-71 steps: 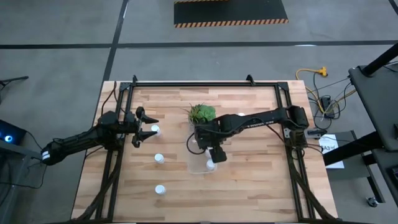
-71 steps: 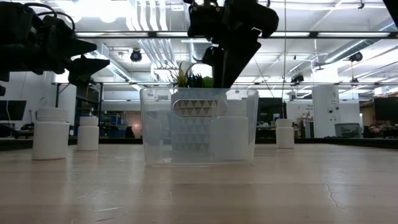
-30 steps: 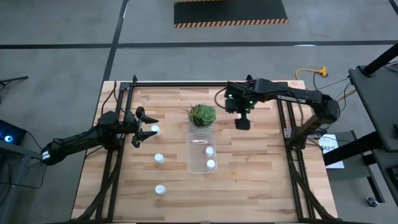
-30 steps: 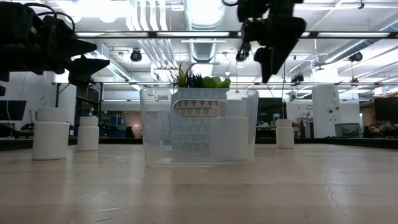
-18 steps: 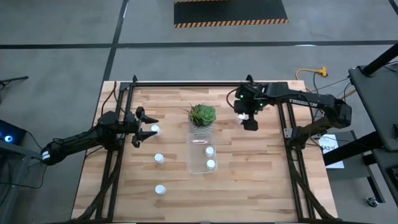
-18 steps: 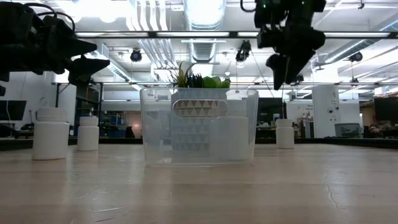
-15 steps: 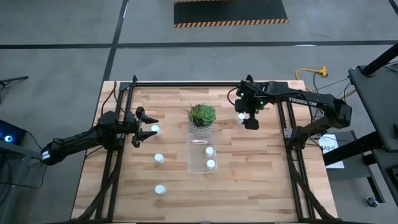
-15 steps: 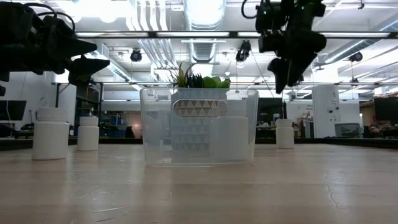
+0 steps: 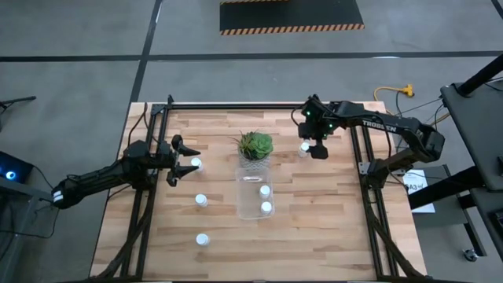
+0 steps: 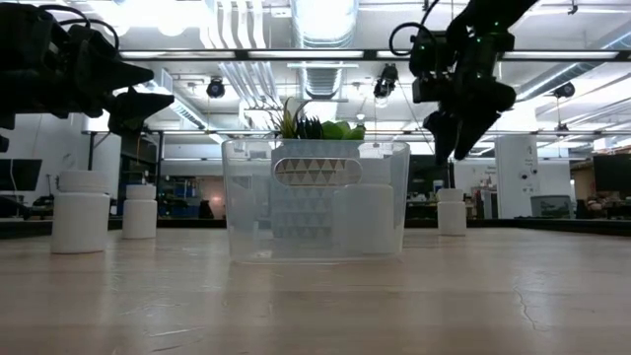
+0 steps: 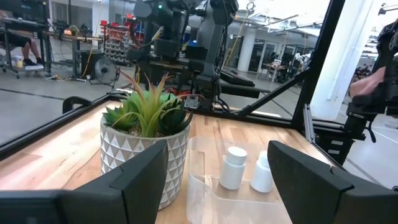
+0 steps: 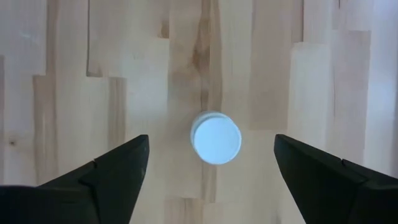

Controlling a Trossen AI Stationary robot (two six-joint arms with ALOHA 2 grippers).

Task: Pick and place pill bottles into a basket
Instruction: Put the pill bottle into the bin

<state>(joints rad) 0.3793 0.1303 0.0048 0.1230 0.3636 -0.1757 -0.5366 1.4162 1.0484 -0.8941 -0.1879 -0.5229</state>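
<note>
High view, table (image 9: 330,212): pale wood planks on grey floor; basket (image 9: 255,211) beside plant (image 9: 255,145), holding two pill bottles (image 9: 266,191).
High view, arms: right gripper (image 9: 315,148) over a lone bottle (image 9: 304,146); left gripper (image 9: 189,161) by another bottle (image 9: 196,164).
Low view, room: workshop, ceiling lights.
Left wrist view: fingers spread.
Right wrist view: fingers apart, straddling white cap.

floor (image 9: 78,47): grey concrete; hazard-striped mat (image 9: 291,16); ceiling strip lights (image 10: 325,20); wooden table (image 9: 314,212)
</note>
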